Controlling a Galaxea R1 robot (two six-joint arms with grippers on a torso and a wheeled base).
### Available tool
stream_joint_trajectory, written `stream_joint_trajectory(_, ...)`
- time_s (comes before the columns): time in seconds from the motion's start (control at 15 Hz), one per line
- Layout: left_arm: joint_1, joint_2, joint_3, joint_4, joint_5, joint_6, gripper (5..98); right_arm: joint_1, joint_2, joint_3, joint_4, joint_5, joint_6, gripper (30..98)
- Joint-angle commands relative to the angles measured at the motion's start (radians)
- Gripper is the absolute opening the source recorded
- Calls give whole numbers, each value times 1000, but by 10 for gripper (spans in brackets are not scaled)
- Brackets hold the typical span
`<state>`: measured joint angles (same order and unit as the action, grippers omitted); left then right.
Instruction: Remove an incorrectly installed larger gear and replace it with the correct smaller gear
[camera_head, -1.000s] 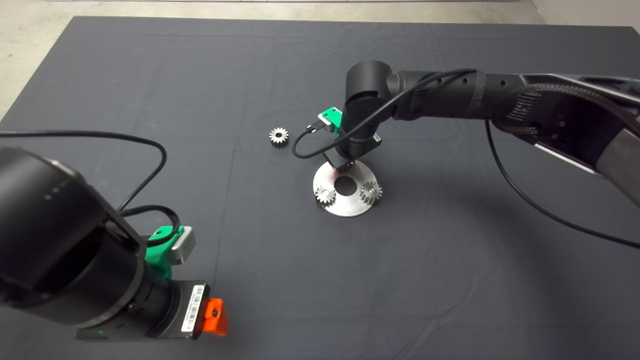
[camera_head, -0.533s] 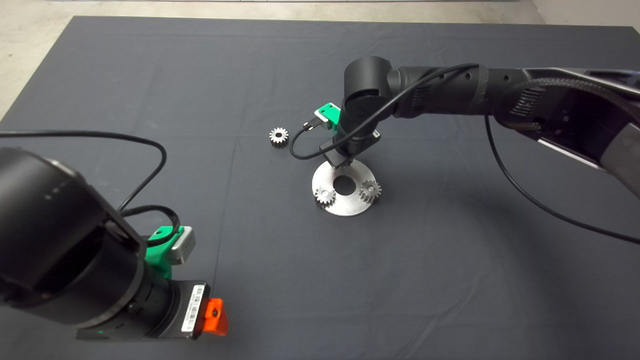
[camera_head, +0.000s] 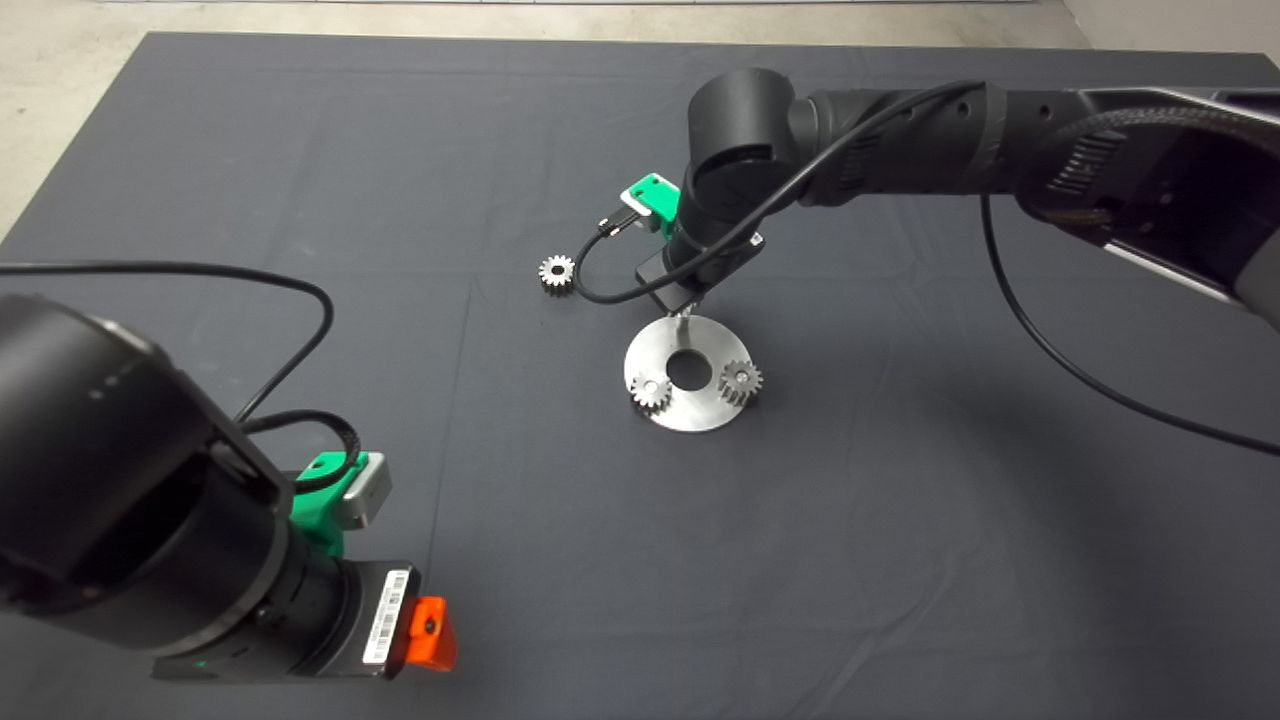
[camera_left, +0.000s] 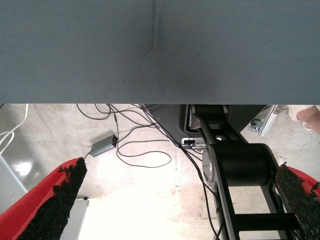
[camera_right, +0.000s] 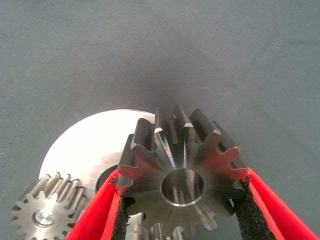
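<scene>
A dark grey mat (camera_head: 300, 150) covers the tabletop, creased in faint straight lines; pale concrete floor (camera_head: 60, 40) shows beyond its far edge, and the left wrist view looks past the mat's edge to loose cables (camera_left: 140, 150) on that floor.

The right claw (camera_right: 182, 210) hangs above the far rim of a round steel plate (camera_head: 690, 410) near the mat's middle, clamped on the larger gear (camera_right: 182, 170) — pads pressed to opposite teeth. The gear's bore axis runs toward the wrist camera, shiny end face up, clear of the plate.

Two small gears (camera_head: 651, 390) (camera_head: 741, 381) sit on the plate's near side. The smaller gear (camera_head: 557, 272) lies flat on the mat, apart from the plate.

The left claw (camera_left: 175, 200) waits at the near left — fingers spread wide, empty.
</scene>
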<state>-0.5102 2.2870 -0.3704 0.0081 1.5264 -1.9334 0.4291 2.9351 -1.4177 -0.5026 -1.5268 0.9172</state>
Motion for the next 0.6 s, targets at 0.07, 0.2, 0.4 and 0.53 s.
stream_joint_trajectory(0.07,-11,1,18,-16,12,-9,979,59,-139,19,59,-90,-3,467)
stream_joint_trajectory(0.2,-11,1,18,-14,11,-9,979,59,-236,98,87,-98,-3,467)
stream_joint_trajectory(0.4,-11,1,18,-14,9,-7,979,59,-382,287,116,-101,-5,467)
stream_joint_trajectory(0.53,-11,1,18,-14,11,-7,979,59,-447,330,137,-101,-5,467)
